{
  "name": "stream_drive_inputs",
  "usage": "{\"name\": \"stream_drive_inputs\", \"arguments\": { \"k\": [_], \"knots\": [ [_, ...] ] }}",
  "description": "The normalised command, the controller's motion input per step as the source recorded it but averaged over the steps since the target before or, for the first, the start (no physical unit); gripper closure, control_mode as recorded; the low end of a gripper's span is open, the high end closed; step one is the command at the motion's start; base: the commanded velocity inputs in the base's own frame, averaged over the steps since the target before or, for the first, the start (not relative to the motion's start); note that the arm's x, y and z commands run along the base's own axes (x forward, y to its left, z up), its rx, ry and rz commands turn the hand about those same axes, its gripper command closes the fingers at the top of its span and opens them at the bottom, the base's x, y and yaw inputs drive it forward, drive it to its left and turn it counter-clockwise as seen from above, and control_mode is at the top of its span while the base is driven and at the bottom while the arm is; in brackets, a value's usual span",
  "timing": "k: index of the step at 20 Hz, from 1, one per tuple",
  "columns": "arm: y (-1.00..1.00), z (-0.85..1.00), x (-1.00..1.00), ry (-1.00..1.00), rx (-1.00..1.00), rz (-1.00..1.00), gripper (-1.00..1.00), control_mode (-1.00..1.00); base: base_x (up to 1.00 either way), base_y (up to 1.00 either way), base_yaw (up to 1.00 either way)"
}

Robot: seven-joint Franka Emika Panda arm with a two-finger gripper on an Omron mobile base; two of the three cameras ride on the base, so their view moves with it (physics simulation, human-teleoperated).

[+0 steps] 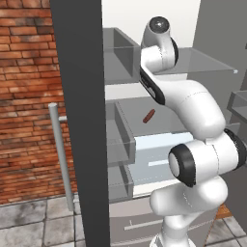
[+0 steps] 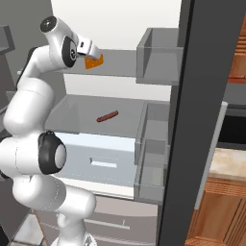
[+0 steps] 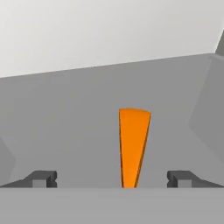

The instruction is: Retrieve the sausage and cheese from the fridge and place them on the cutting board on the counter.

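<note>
Fridge [image 2: 120, 29] wide open, arm reaching onto the upper glass shelf [image 1: 212, 60], nothing retrieved yet, both items left to carry to the desk. Jaws [image 3: 112, 179] spread fully and empty, straddling the cheese [image 3: 132, 144] standing at twelve o'clock between them on that shelf; grasp not yet made. Sausage [image 2: 107, 116] lying one shelf down, at five o'clock of the cheese, above the pale drawer [image 2: 96, 161]; door bins [image 2: 158, 62] off at three o'clock, clear of the reach.
</note>
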Motion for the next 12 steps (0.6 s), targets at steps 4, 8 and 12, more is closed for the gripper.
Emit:
{"name": "stream_drive_inputs", "arguments": {
  "k": [4,8,12],
  "knots": [
    [-0.05,-0.1,0.0,0.0,0.0,-0.01,-1.0,-1.0,0.0,0.0,0.0],
    [-0.13,-0.19,0.0,0.0,0.0,-0.02,-1.0,-1.0,0.0,0.0,0.0],
    [-0.25,-0.28,0.0,0.0,0.0,-0.02,-1.0,-1.0,0.0,0.0,0.0]
  ]
}}
